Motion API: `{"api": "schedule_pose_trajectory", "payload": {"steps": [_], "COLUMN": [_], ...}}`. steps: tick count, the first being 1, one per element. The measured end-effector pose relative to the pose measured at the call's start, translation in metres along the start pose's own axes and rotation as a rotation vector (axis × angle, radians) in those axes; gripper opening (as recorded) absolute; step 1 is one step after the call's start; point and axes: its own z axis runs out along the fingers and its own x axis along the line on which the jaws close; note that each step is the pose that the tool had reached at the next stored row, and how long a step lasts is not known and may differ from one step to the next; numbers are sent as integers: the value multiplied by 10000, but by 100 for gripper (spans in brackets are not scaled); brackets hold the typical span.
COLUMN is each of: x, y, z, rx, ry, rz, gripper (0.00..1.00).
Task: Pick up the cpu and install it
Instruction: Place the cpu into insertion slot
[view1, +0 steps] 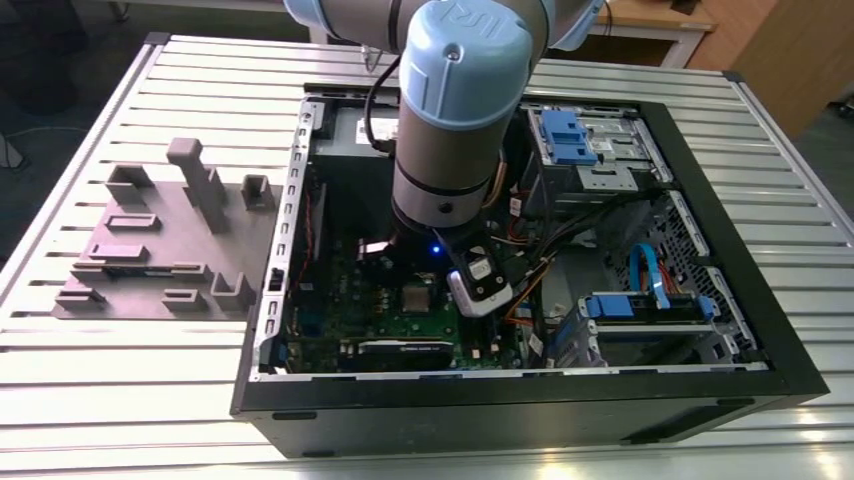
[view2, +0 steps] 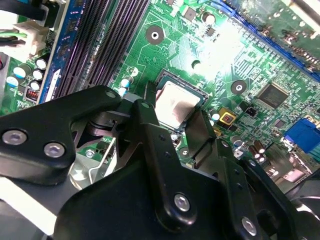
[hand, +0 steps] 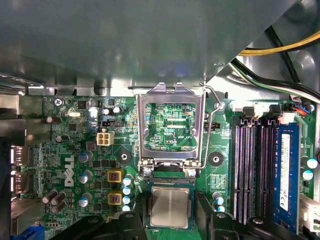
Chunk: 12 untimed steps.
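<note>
The cpu (hand: 170, 206), a small square chip with a silvery top, lies flat in the dark socket on the green motherboard (hand: 75, 150). My gripper (hand: 170, 211) stands open astride it, one black finger (hand: 131, 222) on each side, both outside the socket's edge. In the second wrist view the cpu (view2: 176, 101) shows between the same fingers (view2: 146, 117) of the gripper (view2: 172, 112). The hinged silver socket frame (hand: 170, 95) is swung open beside the socket, its wire lever (hand: 216, 100) raised. In the exterior view the arm (view1: 447, 130) reaches down into the open computer case (view1: 534, 390) over the motherboard (view1: 360, 310).
Black memory slots (hand: 250, 170) and a blue one (hand: 285, 170) run beside the socket. Yellow and black cables (hand: 280, 47) hang near the case wall. Blue drive brackets (view1: 567, 135) fill the case on the exterior view's right. A grey fixture plate (view1: 160, 250) lies outside on the slatted table (view1: 80, 380).
</note>
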Motion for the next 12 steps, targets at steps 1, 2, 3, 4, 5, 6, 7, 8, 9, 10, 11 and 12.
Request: {"api": "schedule_pose_trajectory", "payload": {"steps": [1, 2, 3, 4, 5, 6, 7, 8, 9, 10, 11, 12], "x": [0, 0, 0, 0, 0, 0, 0, 0, 1, 1, 1, 2], "y": [0, 0, 0, 0, 0, 0, 0, -1, -1, -1, 0, 0], "z": [0, 0, 0, 0, 0, 0, 0, -5, -16, -28, -40, -55], "rx": [0, 0, 0, 0, -1, 0, 0, 1, 2, 0, -1, 0], "ry": [0, 0, 0, 0, 0, 0, 0, 1, 6, 12, 18, 23], "rz": [-1, -1, -1, -1, -1, -1, -1, -1, -2, -2, -1, -1], "gripper": [51, 51, 51, 51, 51, 52, 52, 58, 58, 58, 58, 58]}}
